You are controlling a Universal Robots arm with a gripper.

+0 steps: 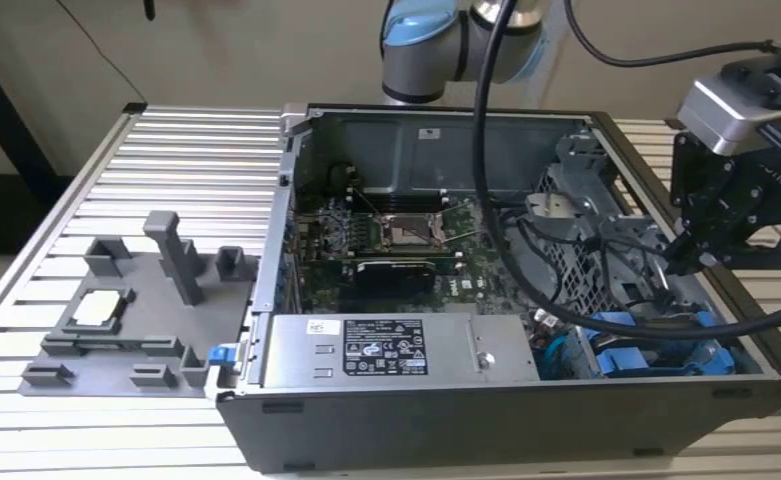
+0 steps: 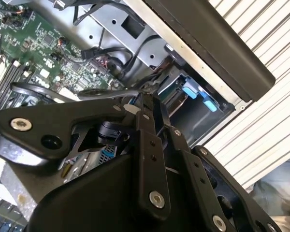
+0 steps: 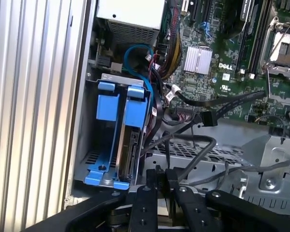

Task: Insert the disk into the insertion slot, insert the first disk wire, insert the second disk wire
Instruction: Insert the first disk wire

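An open computer case [image 1: 497, 425] and grey fixture [image 1: 97, 335] rest on a slatted table [image 1: 183, 150].

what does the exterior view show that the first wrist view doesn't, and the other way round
Exterior view: the grey fixture tray beside the computer case, and the arm's blue joint. First wrist view: the disk edge-on in the insertion slot, a black wire connector. Both: the power-supply box, the motherboard, the blue rails.
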